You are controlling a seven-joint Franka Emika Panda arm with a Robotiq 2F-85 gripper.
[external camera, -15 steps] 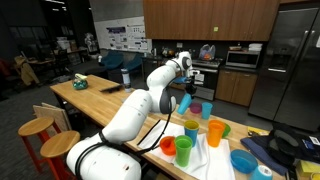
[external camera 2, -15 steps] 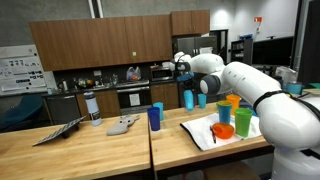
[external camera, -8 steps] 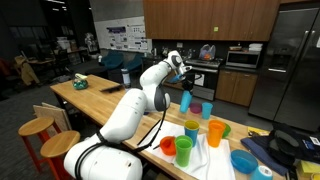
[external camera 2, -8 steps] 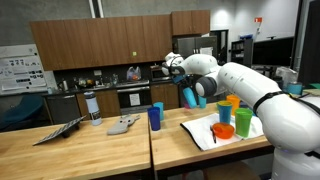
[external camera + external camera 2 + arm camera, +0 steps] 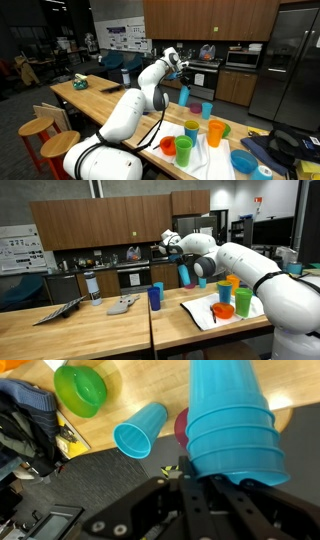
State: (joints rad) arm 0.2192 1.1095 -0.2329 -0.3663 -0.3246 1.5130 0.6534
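- The gripper (image 5: 178,70) has its jaws closed nearly all the way, pinching the rim of a stack of light-blue cups (image 5: 184,95). The stack hangs tilted in the air, clear of the table (image 5: 110,100).
- In the wrist view, the stack (image 5: 228,420) sits over wood close to the table's far edge, with dark floor beyond that edge.
- The stack is above and just beside a purple cup (image 5: 196,108), near the table's back edge in an exterior view.
- Bare wood runs toward the end of the table away from the cups. On the other side, standing cups crowd a white cloth (image 5: 213,163), among them an orange cup (image 5: 216,132).
- A dark-blue cup (image 5: 154,297) stands upright near the seam between the tabletops, apart from the stack.
- In the wrist view, a standing blue cup (image 5: 140,430) shows an open, empty mouth. A green bowl (image 5: 80,388) beyond it also looks empty.
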